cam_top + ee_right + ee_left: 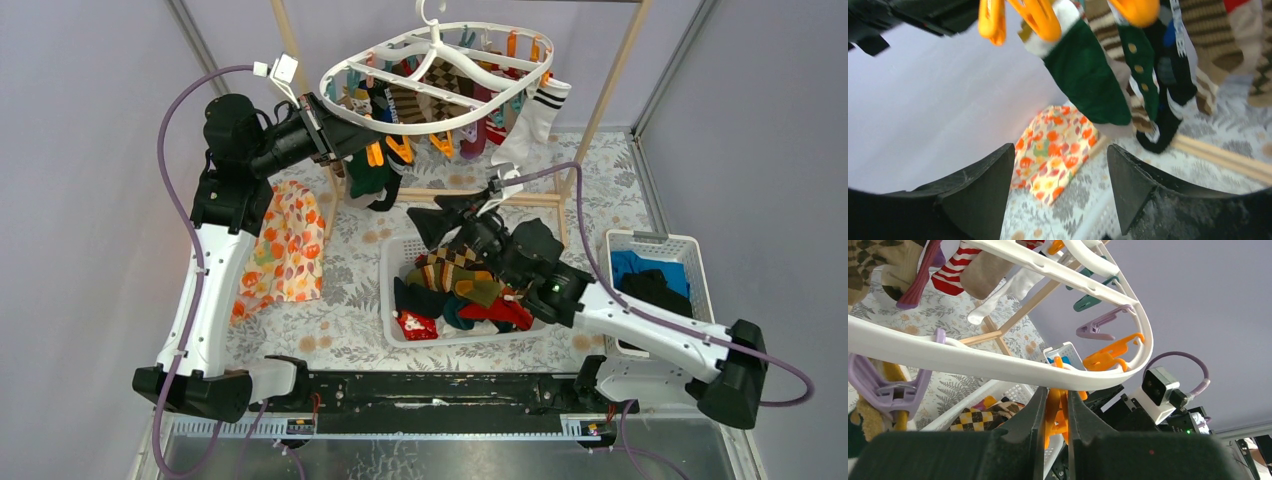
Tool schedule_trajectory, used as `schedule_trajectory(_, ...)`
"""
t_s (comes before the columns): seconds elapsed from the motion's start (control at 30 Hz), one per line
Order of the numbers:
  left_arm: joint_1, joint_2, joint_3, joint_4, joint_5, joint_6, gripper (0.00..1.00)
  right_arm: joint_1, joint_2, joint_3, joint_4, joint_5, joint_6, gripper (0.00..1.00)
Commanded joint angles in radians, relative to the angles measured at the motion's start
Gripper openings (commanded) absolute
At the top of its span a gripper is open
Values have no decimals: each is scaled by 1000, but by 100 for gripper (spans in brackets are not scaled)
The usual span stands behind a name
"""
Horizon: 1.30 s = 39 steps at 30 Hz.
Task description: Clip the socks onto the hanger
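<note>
White plastic basket [388, 300] near the arm bases holds loose socks [462, 290], and the right arm covers its far right corner. Above it the right gripper [1060, 150] has its jaws wide apart with nothing between them, facing a hanging green sock [1088, 75]. To the left lies an orange floral cloth [290, 240]. Farther away, the left gripper [1058, 395] pinches an orange clip [1054, 417] under the rim of the hanger [450, 125], between the posts of a wooden rack [612, 85].

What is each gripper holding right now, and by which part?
The left gripper pinches an orange clip by its sides, just under the hanger rim. The right gripper is open, holding nothing.
</note>
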Motion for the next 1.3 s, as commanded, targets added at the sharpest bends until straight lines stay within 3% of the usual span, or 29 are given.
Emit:
schedule_trajectory(0.0,7,1,26,10,-10,41,6,5,-36,-22,-369,25,100,74)
schedule_trajectory(0.2,7,-4,0,10,1,44,6,-77,23,-57,-606,-64,147,72)
schedule_trajectory(0.33,7,-8,-3,12,4,46,6,-229,38,-116,-535,-181,96,72)
schedule_trajectory(0.47,7,-11,-8,9,9,51,6,-353,146,-62,-525,-347,17,72)
schedule_trajectory(0.7,11,-24,-9,2,14,62,6,-433,283,3,-518,-582,-71,64)
schedule_trajectory(0.83,13,-22,-17,6,14,62,6,-440,326,16,-515,-617,-79,49)
schedule_trajectory(1.07,16,-30,-30,8,7,68,6,-442,301,50,-481,-628,-59,0)
schedule_trajectory(1.27,19,-33,-38,17,7,61,6,-441,169,149,-575,-615,-67,0)
